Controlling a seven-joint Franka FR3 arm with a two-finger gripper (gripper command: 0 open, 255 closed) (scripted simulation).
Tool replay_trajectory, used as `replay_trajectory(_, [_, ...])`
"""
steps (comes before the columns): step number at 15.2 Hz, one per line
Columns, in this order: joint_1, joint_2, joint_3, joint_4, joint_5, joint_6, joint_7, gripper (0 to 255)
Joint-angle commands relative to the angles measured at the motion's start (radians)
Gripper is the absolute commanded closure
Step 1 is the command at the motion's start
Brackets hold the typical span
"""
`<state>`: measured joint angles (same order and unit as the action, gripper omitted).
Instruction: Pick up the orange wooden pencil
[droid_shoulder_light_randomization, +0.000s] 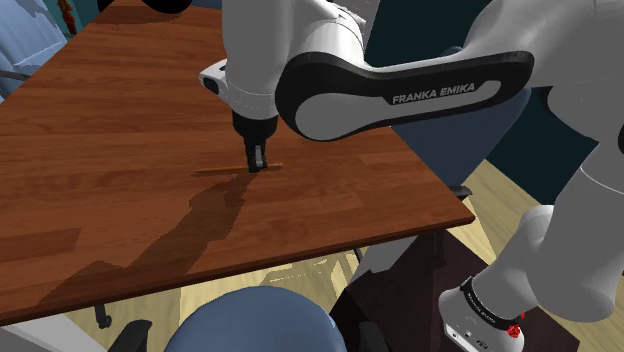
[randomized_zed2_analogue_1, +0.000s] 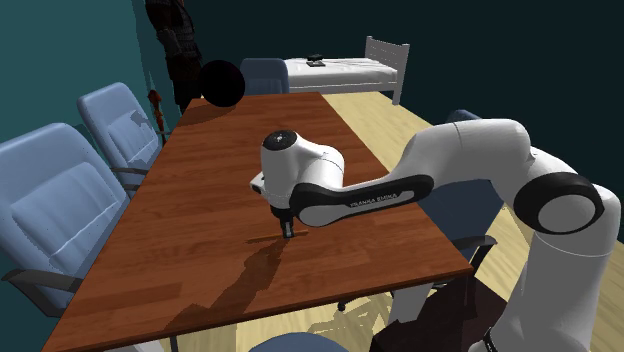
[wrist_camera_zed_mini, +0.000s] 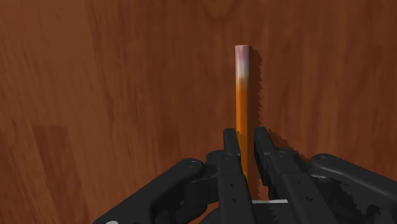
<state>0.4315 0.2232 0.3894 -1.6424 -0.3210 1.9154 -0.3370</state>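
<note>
Orange pencil (wrist_camera_zed_mini: 242, 95) between the black gripper's fingers, low on the wooden table (droid_shoulder_light_randomization: 120, 120).

The two fingers stand nearly together, on either side of the pencil near one end; its pale band and pink eraser tip point away from them. In the shoulder view the pencil (droid_shoulder_light_randomization: 215, 170) lies along the tabletop, running from 9 o'clock to 3 o'clock under the gripper (droid_shoulder_light_randomization: 259, 160). In the second exterior view, blue chairs (randomized_zed2_analogue_1: 50, 200) line the table's 9 o'clock side and a white bed (randomized_zed2_analogue_1: 340, 68) stands at 12 o'clock.
</note>
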Motion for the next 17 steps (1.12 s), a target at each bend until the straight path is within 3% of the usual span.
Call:
replay_trajectory(1, [0.0,0.0,0.0,0.0,0.0,0.0,0.0,255])
replay_trajectory(17, [0.012,0.003,0.006,0.189,0.012,-0.182,-0.041,255])
